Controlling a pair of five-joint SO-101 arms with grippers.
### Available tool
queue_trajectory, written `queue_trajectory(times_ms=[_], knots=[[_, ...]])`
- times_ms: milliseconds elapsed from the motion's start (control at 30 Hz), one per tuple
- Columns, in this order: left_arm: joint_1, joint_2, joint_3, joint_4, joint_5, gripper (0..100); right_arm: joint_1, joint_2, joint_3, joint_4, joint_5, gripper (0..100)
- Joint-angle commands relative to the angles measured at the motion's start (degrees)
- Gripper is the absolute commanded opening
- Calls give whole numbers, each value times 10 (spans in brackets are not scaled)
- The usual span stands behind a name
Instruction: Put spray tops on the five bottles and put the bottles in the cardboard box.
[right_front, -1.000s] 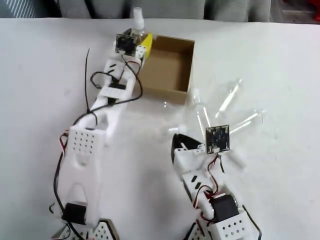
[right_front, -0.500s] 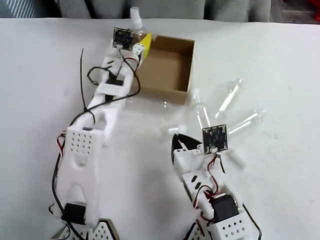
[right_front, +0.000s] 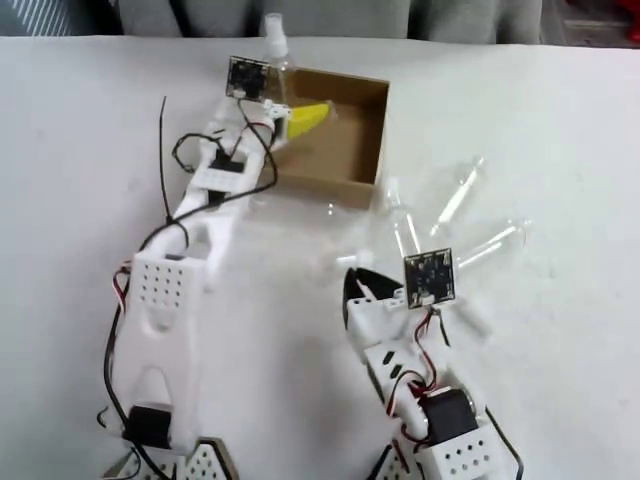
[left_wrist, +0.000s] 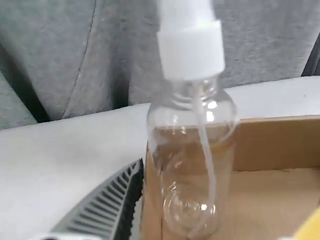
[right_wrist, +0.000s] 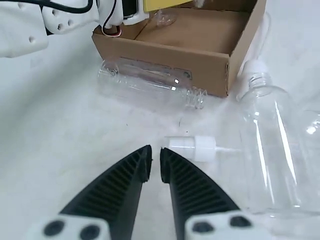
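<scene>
No writing can be read. The cardboard box (right_wrist: 165, 54) has a darker patch on its outer wall facing the arms, too small to make out and partly behind a bottle.

A clear bottle with white spray top (left_wrist: 192, 165) stands upright inside the box, in the far corner next to the left arm. The left gripper (right_front: 296, 108) is spread wide around it. Its grey ribbed finger (left_wrist: 112, 207) is outside the box wall and its yellow finger (right_front: 308, 117) is angled over the box floor, neither pressing the bottle.

An uncapped bottle (right_wrist: 150, 84) lies along the box's near wall, touching it. A loose spray top (right_wrist: 197, 147) lies on the white table (right_front: 560, 120), nearer the arms than the box. The right gripper (right_wrist: 155, 156) sits just beside it, its black fingers almost together with a thin slit between them, holding nothing. Another open-necked bottle (right_wrist: 272, 145) lies by the box's near corner. Two more clear bottles (right_front: 462, 188) lie farther out on that side. Grey fabric (left_wrist: 75, 50) hangs beyond the box.
</scene>
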Motion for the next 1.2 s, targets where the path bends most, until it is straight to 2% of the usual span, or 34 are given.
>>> queue_trajectory(times_ms=[0,200,333,767,900,1000,1167], knots=[[-7,-56,-19,26,7,496,4,-3,5,-1,7,17],[-10,-76,-17,45,7,497,4,-6,5,-1,8,17],[-9,-138,25,91,7,496,4,-7,5,-1,8,17],[24,-444,346,119,14,494,6,-7,5,-1,8,17],[35,-554,420,207,6,491,7,-7,5,-1,8,17],[36,-631,447,294,7,416,7,-7,5,-1,8,17],[35,-739,471,416,4,144,7,-7,5,-1,8,17]])
